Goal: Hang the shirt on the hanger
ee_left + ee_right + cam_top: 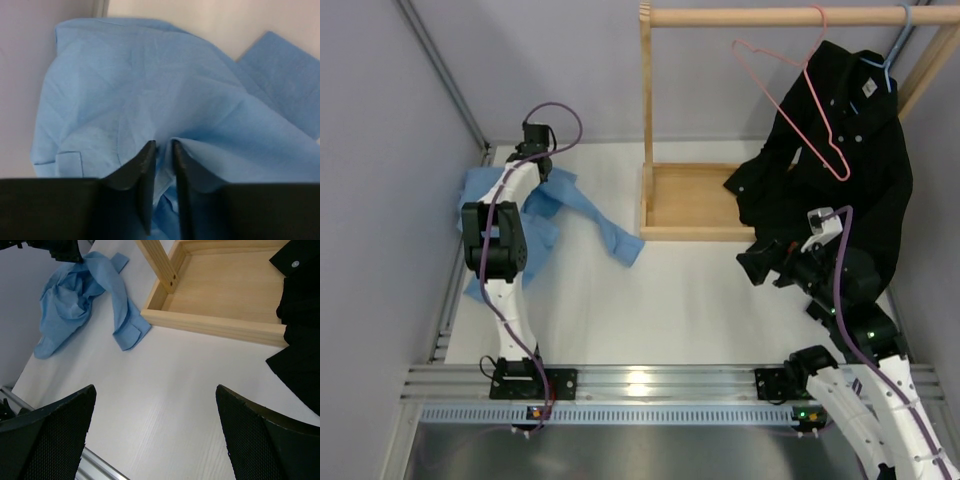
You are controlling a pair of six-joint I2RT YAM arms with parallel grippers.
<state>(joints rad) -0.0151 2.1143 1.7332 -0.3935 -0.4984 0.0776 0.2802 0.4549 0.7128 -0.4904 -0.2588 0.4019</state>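
Note:
The light blue shirt (548, 212) lies crumpled on the white table at the far left, one sleeve trailing right towards the wooden rack. My left gripper (532, 158) is down on its far edge. In the left wrist view the gripper (163, 147) is closed on a raised fold of the shirt (150, 85). The pink wire hanger (800, 95) hangs empty from the wooden rail (760, 16). My right gripper (760, 265) is open and empty over bare table, near the rack's front; in its wrist view (155, 387) the shirt (75, 295) lies far left.
A black shirt (850, 170) hangs on a pale blue hanger (895, 50) at the rail's right end, draping by my right arm. The rack's wooden tray base (695, 200) stands between the shirts. Grey walls (380, 150) close the left and far sides.

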